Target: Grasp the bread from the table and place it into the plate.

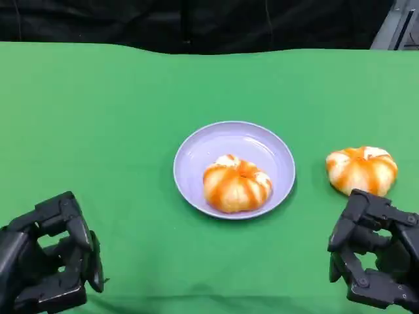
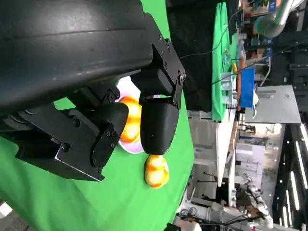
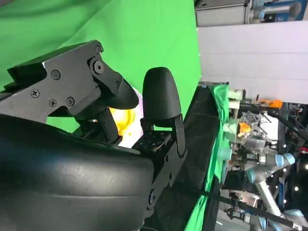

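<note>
Green cloth covers the worktop [image 1: 98,131] from the near edge to the black backdrop behind it. Near its middle sits a lavender plate [image 1: 196,154], round and shallow, with one orange-glazed bun [image 1: 236,185] already resting inside it toward the near rim. A second bread [image 1: 361,169], the same ribbed, pumpkin-like shape, lies on the cloth to the right of the plate and well apart from it; this looks to be the one left to move. The right robot hand [image 1: 373,255] hovers just on the near side of that bread, released, fingers apart and holding nothing. The left robot hand [image 1: 49,258] waits at the near left corner, likewise released with nothing in its grasp.

The bread is probably light and soft, with a crust that may dent under a hard squeeze and a glaze that could be a little slick. A gentle wrap around its widest part, fingers on opposite flanks, seems the safest hold.

Both robot hands are cut off by the lower frame edge in the head view. In the wrist views the black shells and fingers block most of the scene, so the buns show as small orange patches, and whether the right fingertips touch the bread cannot be told.
</note>
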Robot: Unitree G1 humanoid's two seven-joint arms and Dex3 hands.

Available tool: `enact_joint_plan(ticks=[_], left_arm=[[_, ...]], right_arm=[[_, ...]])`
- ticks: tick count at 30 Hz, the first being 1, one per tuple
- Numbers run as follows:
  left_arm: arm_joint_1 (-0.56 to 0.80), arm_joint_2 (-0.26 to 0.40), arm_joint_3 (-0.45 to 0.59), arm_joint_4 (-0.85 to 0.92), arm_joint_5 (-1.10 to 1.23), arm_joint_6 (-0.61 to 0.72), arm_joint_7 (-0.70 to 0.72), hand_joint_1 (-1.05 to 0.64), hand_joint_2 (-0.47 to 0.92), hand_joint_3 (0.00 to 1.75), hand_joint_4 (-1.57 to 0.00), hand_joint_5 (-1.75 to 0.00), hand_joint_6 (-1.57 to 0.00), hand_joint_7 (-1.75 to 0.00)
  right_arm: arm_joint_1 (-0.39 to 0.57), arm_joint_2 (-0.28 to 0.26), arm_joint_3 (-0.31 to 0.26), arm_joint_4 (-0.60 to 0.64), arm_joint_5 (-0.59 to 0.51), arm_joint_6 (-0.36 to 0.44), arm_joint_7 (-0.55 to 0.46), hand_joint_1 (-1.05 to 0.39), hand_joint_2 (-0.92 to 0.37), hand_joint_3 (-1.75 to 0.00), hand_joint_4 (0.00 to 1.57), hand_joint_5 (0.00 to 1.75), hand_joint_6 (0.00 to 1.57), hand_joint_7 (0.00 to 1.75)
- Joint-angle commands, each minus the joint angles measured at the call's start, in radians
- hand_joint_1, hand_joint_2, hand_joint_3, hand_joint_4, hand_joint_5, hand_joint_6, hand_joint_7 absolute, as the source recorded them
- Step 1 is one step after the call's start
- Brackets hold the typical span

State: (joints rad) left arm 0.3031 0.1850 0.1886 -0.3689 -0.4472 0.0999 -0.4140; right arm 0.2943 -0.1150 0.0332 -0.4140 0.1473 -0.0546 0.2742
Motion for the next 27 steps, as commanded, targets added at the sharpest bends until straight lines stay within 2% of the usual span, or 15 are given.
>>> enact_joint_plan(ticks=[1,27], left_arm=[[0.009,0.013,0.003,0.002,0.007,0.002,0.002,0.18,0.61,1.42,-0.97,-1.75,-0.74,-1.75],[-0.009,-0.006,-0.022,0.021,0.022,-0.009,0.018,0.20,0.57,1.48,-0.99,-1.75,-0.77,-1.75]], right_arm=[[0.007,-0.001,0.002,-0.009,-0.026,-0.003,-0.029,0.01,-0.59,-1.14,0.83,1.75,0.72,1.53],[-0.004,-0.007,-0.006,0.014,0.010,0.000,-0.021,0.01,-0.56,-1.21,0.84,1.75,0.73,1.53]])
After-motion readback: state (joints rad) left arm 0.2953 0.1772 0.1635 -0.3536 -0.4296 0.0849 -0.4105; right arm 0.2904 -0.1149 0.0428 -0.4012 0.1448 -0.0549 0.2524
